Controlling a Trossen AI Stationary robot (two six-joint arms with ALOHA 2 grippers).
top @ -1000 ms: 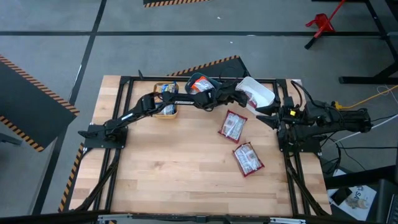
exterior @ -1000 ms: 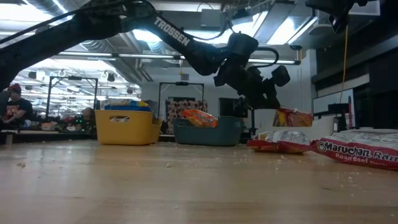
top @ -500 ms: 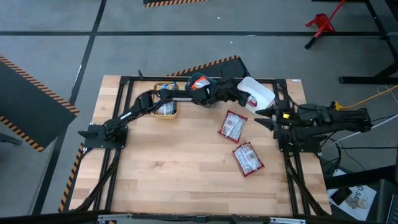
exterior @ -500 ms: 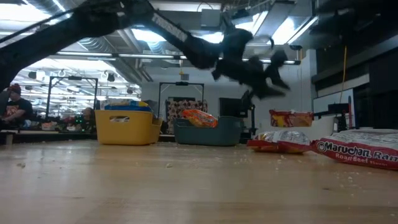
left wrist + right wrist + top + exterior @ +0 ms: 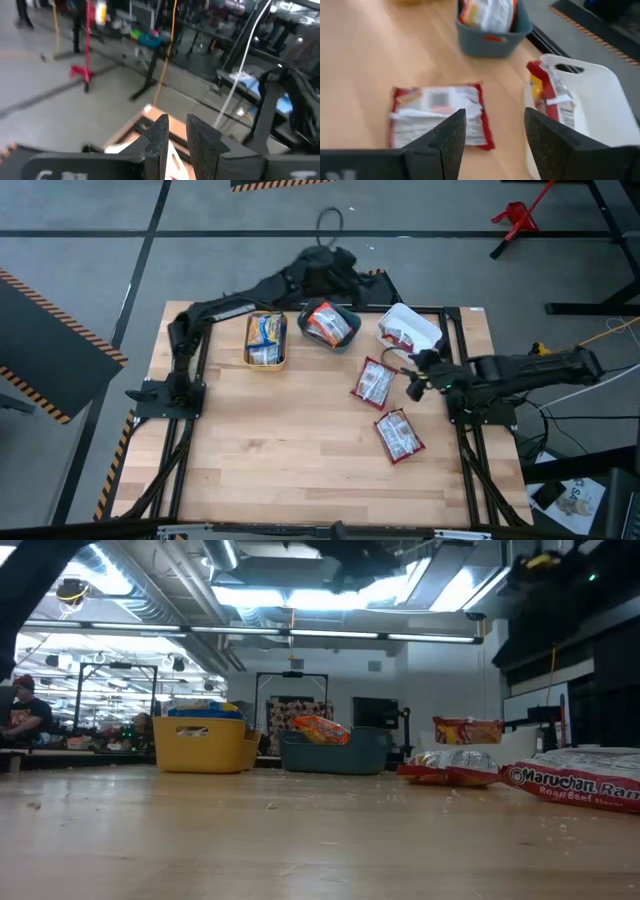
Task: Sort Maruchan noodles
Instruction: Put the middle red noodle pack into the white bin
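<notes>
Two dark red-and-white Maruchan packets lie flat on the table, one mid-table [image 5: 374,382] [image 5: 437,115] and one nearer [image 5: 398,434] [image 5: 580,780]. A third red packet [image 5: 402,338] [image 5: 550,95] lies in the white bin [image 5: 420,325]. Blue-and-yellow packets fill the yellow bin [image 5: 266,340], and an orange packet sits in the teal bin [image 5: 329,323]. My right gripper [image 5: 412,375] [image 5: 495,120] hovers open just right of the mid-table packet. My left gripper [image 5: 345,272] [image 5: 175,125] is raised over the table's far edge, its fingers a narrow gap apart and holding nothing.
The three bins stand in a row along the far edge. Bare wood takes up the table's left and near parts. Black frame rails run along the table's sides. The low view shows a workshop with a person far off at the left [image 5: 22,715].
My left arm has risen from above the white bin and swung back past the table's far edge, still partly in the low view. My right gripper has moved lower, closer to the mid-table red packet. The packets have not moved.
</notes>
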